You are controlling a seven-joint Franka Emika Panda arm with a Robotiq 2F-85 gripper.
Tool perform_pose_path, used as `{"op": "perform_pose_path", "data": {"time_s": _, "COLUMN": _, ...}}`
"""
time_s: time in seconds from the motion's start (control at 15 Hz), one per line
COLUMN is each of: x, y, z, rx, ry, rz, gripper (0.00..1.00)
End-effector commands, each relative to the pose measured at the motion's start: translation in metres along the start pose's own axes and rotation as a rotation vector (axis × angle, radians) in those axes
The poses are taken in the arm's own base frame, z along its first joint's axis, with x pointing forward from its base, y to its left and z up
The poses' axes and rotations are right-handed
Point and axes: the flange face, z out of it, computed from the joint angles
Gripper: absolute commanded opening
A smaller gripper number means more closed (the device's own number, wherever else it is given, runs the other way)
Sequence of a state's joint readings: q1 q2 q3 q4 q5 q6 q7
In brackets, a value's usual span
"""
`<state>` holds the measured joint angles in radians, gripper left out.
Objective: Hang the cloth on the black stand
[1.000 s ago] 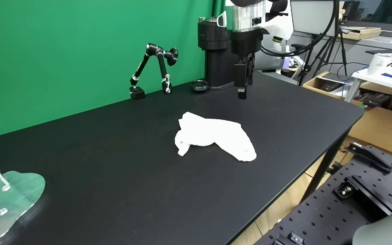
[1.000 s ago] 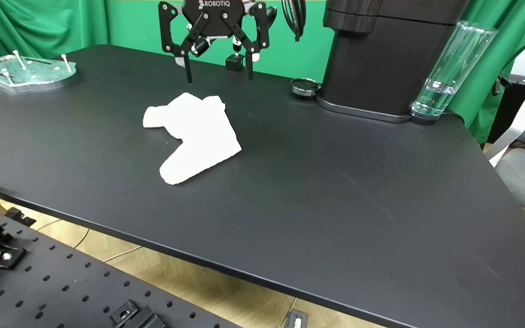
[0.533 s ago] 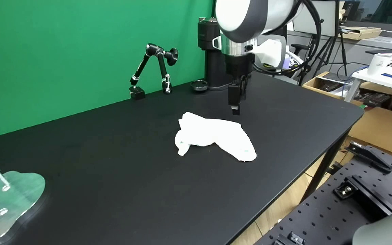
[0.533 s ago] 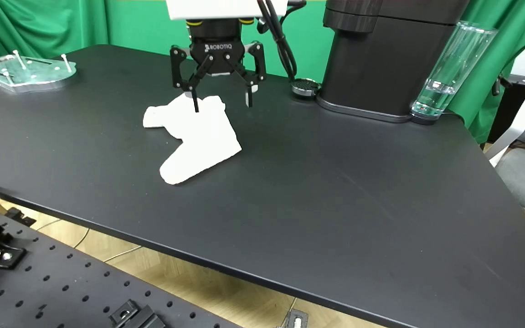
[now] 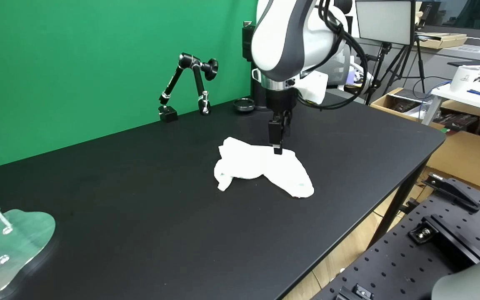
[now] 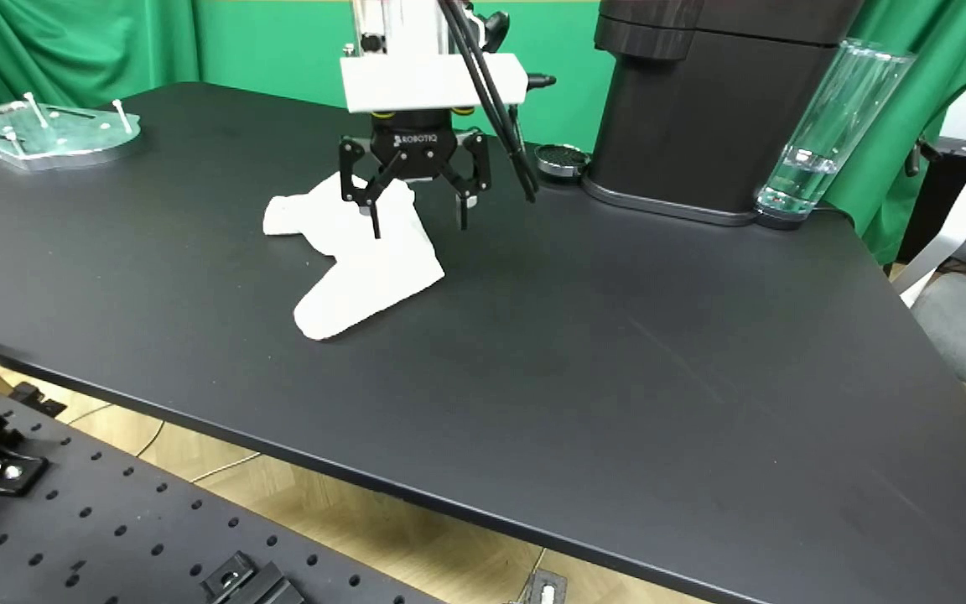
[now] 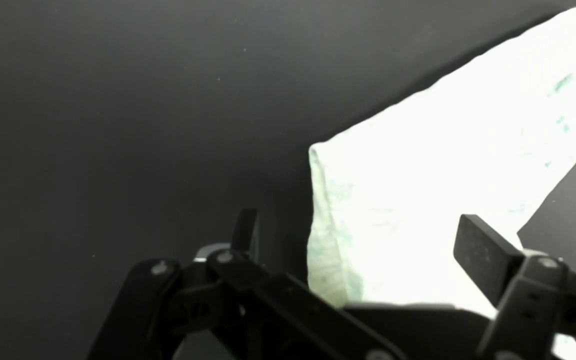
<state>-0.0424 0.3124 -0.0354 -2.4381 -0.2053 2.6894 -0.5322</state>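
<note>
A crumpled white cloth lies on the black table in both exterior views (image 5: 256,162) (image 6: 370,268) and fills the right part of the wrist view (image 7: 418,170). My gripper shows in both exterior views (image 5: 278,148) (image 6: 420,230) and in the wrist view (image 7: 358,217). It is open, points down and holds nothing. It hovers low at the cloth's edge, one finger over the cloth and one over bare table. Touch cannot be told. The black stand (image 5: 190,61), a jointed arm with a knob, stands by the green wall; elsewhere only its knob (image 6: 496,30) shows behind my arm.
A tall black machine (image 6: 718,117) with a clear water cylinder (image 6: 827,138) stands at the back, a small round metal dish (image 6: 561,161) beside it. A clear plate with white pegs (image 5: 23,233) lies at the table's far end. A perforated board (image 5: 373,258) runs along the front edge.
My gripper has come down and toward the cloth, from above and behind it to just over its edge. It has stayed open. The cloth and the stand have not moved.
</note>
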Motion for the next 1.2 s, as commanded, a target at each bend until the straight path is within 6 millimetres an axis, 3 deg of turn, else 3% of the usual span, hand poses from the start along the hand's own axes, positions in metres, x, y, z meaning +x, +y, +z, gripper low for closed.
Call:
{"op": "perform_pose_path", "data": {"time_s": 0.0, "x": 0.017, "y": 0.012, "z": 0.01, "rx": -0.012, "ry": 0.018, "rz": 0.024, "gripper": 0.89}}
{"op": "perform_pose_path", "data": {"time_s": 0.07, "x": 0.02, "y": 0.013, "z": 0.012, "rx": -0.016, "ry": 0.021, "rz": 0.021, "gripper": 0.73}}
{"op": "perform_pose_path", "data": {"time_s": 0.73, "x": 0.036, "y": 0.004, "z": 0.008, "rx": -0.021, "ry": 0.064, "rz": -0.012, "gripper": 0.03}}
{"op": "perform_pose_path", "data": {"time_s": 1.13, "x": 0.04, "y": -0.005, "z": 0.0, "rx": 0.012, "ry": 0.078, "rz": -0.005, "gripper": 0.0}}
